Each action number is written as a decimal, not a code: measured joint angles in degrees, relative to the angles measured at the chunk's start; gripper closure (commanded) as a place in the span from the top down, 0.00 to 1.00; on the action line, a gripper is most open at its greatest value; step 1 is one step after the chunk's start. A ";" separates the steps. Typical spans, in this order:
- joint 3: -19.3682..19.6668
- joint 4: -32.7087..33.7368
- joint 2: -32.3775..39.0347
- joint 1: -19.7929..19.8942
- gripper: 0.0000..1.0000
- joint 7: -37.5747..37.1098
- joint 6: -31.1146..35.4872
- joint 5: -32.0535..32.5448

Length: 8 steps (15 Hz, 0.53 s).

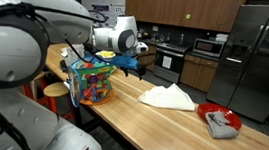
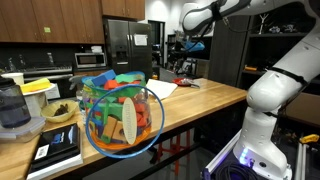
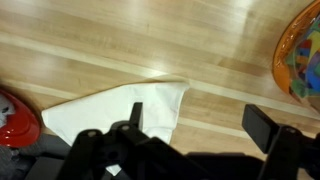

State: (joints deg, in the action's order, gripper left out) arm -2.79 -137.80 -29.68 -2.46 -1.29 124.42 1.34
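Observation:
My gripper (image 3: 198,125) is open and empty, held above the wooden countertop (image 3: 120,50). In the wrist view a white cloth (image 3: 110,112) lies flat on the wood just below and beside one finger, apart from it. In an exterior view the gripper (image 1: 128,59) hangs above the counter between a clear jar of colourful toys (image 1: 89,80) and the white cloth (image 1: 167,97). The gripper (image 2: 190,45) shows high above the counter's far end, and the jar (image 2: 120,118) stands close to the camera.
A red bowl with a grey rag (image 1: 220,120) sits beyond the cloth; its red rim shows in the wrist view (image 3: 15,118). The jar's orange rim (image 3: 295,55) is at the frame's edge. A fridge (image 1: 257,58), stove and cabinets stand behind; stools (image 1: 57,92) line the counter.

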 measured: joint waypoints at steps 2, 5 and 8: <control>2.68 2.29 2.63 0.22 1.00 3.01 1.32 -0.42; 5.34 5.65 6.69 0.30 1.00 6.15 4.14 -1.75; 6.26 8.77 10.57 0.30 1.00 8.18 6.54 -4.09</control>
State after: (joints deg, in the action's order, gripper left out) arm 3.47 -129.03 -19.11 -2.16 6.89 130.95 -2.75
